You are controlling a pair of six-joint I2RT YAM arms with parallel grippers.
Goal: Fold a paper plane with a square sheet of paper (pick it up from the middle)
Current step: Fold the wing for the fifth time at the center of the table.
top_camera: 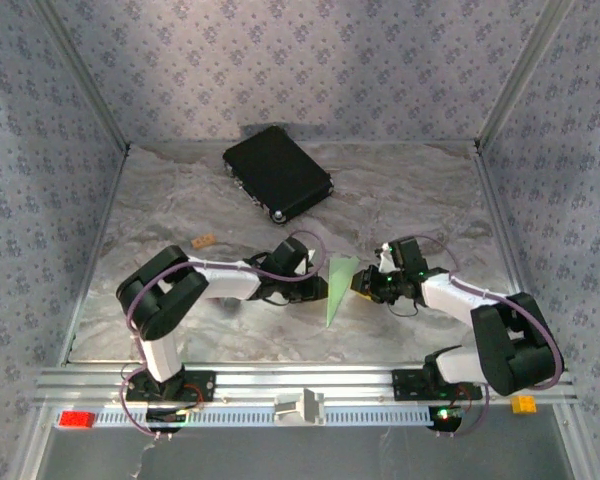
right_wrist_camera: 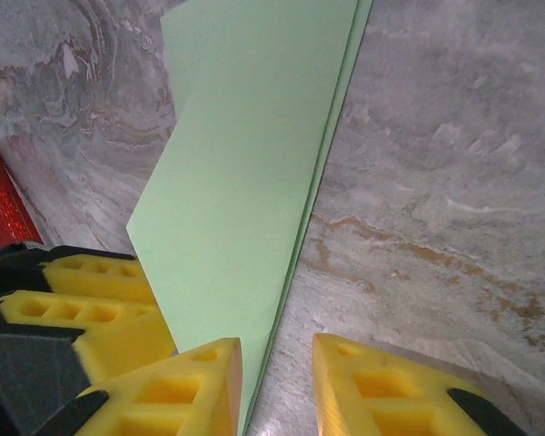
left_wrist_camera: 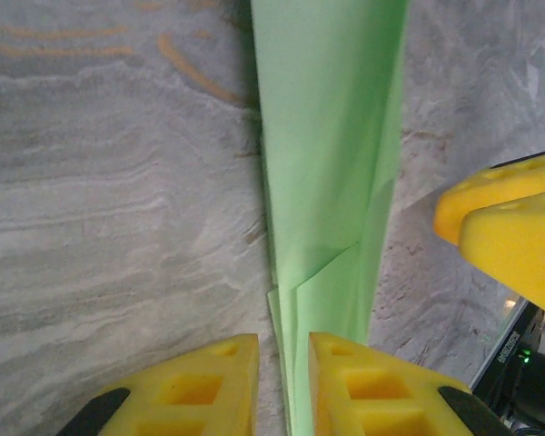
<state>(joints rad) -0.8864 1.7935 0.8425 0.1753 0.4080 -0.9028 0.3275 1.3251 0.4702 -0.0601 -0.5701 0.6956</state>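
**Fig. A folded green dart on the desk between two parted pairs of fingers**

Setting: an enclosure whose walls (top_camera: 310, 60) carry a pale floral print, floored by a grey marbled desk (top_camera: 180, 330). Toward the back a black case (top_camera: 277, 173) lies flat, turned at an angle. A small tan block (top_camera: 203, 241) sits well apart from it, nearer the left arm. On the aluminium rail (top_camera: 380, 375) at the near edge rest a red block (top_camera: 77, 419) at the left end and an orange block (top_camera: 523, 403) at the right.

Subject: the paper plane (top_camera: 338, 285) lies near the middle of the desk, between the two arms. It is a narrow light-green dart with its blunt end toward the back wall and its tip toward the rail. The left wrist view shows overlapped layers and a slanting fold edge.

The left fingers (left_wrist_camera: 331, 363) are yellow and stand slightly apart, with the plane's narrow end running into the gap. A sliver of desk shows between the paper and one finger, so the paper is not pinched (the other finger overlaps the paper's edge, and contact there cannot be told).

The right fingers (right_wrist_camera: 220, 368) are parted wider, with bare desk between them. The plane's long edge passes just beside one finger, and nothing is gripped.

Each wrist view also catches the opposite pair of fingers on the far side of the plane.
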